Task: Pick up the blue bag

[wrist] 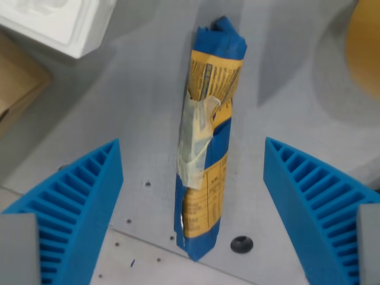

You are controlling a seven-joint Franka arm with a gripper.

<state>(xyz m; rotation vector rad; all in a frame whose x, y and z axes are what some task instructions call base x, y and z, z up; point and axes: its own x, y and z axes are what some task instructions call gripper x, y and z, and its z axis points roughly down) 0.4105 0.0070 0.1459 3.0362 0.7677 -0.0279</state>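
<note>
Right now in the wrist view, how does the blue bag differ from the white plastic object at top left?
The blue bag is blue with yellow printed panels and a pale tape patch; the white object is plain white. The bag is a long narrow roll lying whole in view, centred between the open gripper's fingers; the object is cut off at the corner, outside the fingers. Both rest on the grey table.

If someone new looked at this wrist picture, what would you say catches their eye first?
First, the rolled blue and yellow printed bag, lying lengthwise on the grey table in the middle of the view. Next, the gripper, its two ribbed blue fingers spread wide open on either side of the bag, not touching it. A white plastic object sits at the top of the wrist view's left.
</note>
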